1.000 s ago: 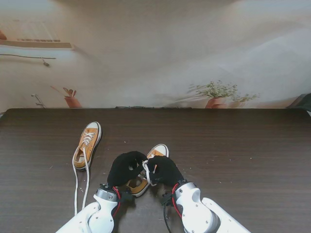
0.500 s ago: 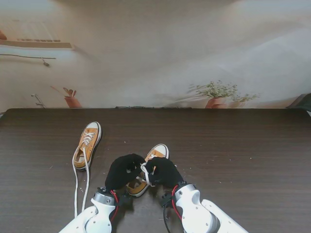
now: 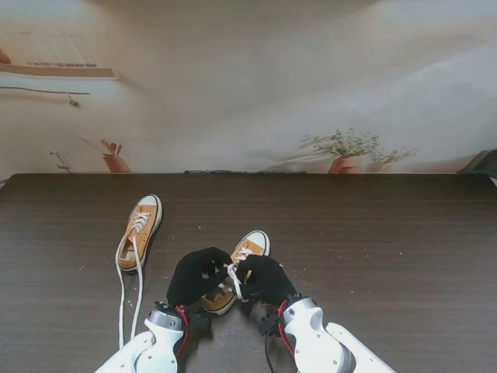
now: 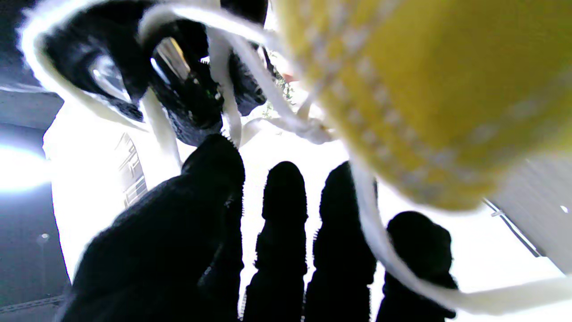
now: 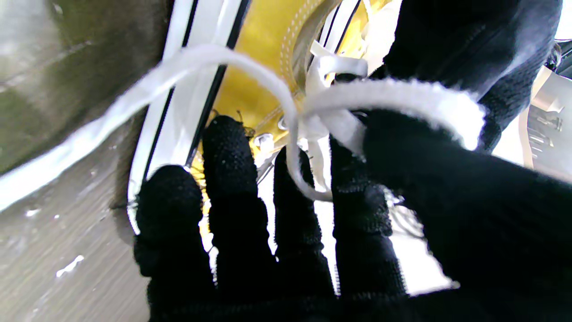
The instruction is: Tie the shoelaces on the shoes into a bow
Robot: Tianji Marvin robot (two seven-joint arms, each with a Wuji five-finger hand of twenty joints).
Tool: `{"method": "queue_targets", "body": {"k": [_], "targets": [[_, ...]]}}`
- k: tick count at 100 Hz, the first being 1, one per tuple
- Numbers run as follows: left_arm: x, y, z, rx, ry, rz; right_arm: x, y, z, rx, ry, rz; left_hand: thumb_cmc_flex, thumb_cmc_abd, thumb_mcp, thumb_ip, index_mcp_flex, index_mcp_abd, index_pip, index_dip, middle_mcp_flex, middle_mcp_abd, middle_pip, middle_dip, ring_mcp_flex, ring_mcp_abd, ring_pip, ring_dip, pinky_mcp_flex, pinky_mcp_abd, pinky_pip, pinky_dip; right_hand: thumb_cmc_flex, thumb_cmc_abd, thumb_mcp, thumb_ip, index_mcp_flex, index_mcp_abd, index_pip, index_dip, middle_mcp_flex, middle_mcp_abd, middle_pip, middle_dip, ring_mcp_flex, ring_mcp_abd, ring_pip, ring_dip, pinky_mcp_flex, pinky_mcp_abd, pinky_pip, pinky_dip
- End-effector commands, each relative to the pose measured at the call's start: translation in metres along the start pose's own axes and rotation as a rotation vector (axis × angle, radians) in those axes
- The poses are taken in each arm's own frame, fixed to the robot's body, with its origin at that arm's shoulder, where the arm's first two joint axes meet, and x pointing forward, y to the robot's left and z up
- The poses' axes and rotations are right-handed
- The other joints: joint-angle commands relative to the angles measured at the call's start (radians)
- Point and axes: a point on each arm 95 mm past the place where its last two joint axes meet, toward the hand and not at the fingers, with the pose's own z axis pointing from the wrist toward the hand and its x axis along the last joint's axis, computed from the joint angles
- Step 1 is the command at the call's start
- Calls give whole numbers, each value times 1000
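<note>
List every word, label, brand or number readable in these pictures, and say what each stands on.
None can be read.
Nearer yellow sneaker: no brand mark shows; the hands cover most of it.
Farther yellow sneaker: too small to show any print.
Wrist views: only blurred canvas, stitching and white shoelace; no lettering.

One shoe (image 3: 140,231) far left on table (image 3: 373,249), other shoe (image 3: 250,243) centre under both hands

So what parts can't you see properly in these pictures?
- Stand view: left hand and right hand hide the near shoe's laces; bow progress unclear.
- Left wrist view: yellow shoe side blurred, glare.
- Stand view: far shoe's knot too small.
</note>
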Motion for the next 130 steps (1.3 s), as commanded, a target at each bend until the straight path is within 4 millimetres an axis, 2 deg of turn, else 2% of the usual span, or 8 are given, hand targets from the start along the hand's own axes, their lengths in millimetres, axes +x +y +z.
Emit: {"method": "queue_targets", "body": {"k": [1, 18, 49, 69, 84, 100, 116, 130], "targets": [[-8, 11, -20, -47, -42, -2, -1, -2, -3, 19, 0, -2, 5, 23, -37, -20, -21, -127, -27, -28, 1, -1, -12, 22, -10, 0, -13, 37, -4, 55, 1, 20, 20, -23, 119, 54, 56, -61, 44, 11, 24, 8, -11, -14, -13, 12, -15, -13, -5, 18, -4, -13], [-8, 11, -19, -54, -30, -1, -1, -2, -4, 23, 0, 3, -2, -13, -45, -18, -48, -129, -139, -136, -2, -6, -18, 20, -13, -9, -15, 38, -6, 51, 0, 21, 24, -30, 130, 51, 59, -52, 46, 14, 24, 9, -13, -16, -14, 13, -18, -13, -7, 19, -8, -14], [-7, 13, -17, -61, -11, -9, -1, -3, -4, 27, 7, 4, -4, -5, -50, -35, 29, -147, -92, -133, 14, -5, -15, 15, -8, -7, -15, 38, -8, 50, -2, 20, 27, -31, 134, 46, 61, -47, 45, 19, 32, 11, -20, -22, -12, 16, -24, -13, -7, 19, -9, -15], [-7, 13, -18, -67, -11, -20, 0, -4, -4, 29, 7, 5, 2, 65, -105, -34, 67, -126, -45, -147, 11, -2, 3, -6, -3, 3, -14, 39, -7, 59, -3, 23, 28, -29, 133, 44, 61, -47, 44, 21, 33, 13, -21, -22, -10, 17, -25, -12, -7, 20, -9, -15], [-9, 12, -21, -53, -27, -27, -1, -4, -4, 28, 2, 5, 10, 73, -99, -15, 70, -85, -30, -80, 6, 9, -1, -6, -7, 17, -15, 40, -11, 74, -10, 26, 27, -29, 132, 44, 61, -45, 44, 22, 33, 12, -21, -22, -11, 17, -26, -11, -7, 20, -9, -15], [-14, 9, -24, -57, -46, -17, -2, -6, -5, 31, 1, 4, 7, 72, -44, 6, 10, -52, -12, 62, -16, 5, -25, 23, -28, 12, -20, 45, -22, 64, -19, 28, 24, -27, 131, 44, 60, -50, 43, 23, 33, 11, -21, -22, -11, 15, -27, -10, -7, 20, -9, -15], [-16, 8, -25, -46, -63, -21, -2, -6, -5, 32, 0, 4, -36, 25, 65, 20, 10, -34, 14, 79, -8, 8, -39, 40, -30, 13, -21, 48, -25, 67, -23, 30, 22, -24, 129, 46, 59, -57, 41, 24, 33, 11, -21, -22, -10, 15, -27, -9, -7, 20, -8, -16], [-19, 7, -27, -15, -84, -27, -2, -7, -6, 31, -2, 3, -37, 19, 79, 21, 9, -36, 20, 83, -6, 11, -38, 43, -29, 12, -21, 47, -22, 65, -21, 30, 20, -23, 126, 46, 58, -62, 39, 25, 33, 11, -22, -22, -11, 14, -27, -8, -7, 20, -8, -16]]}}
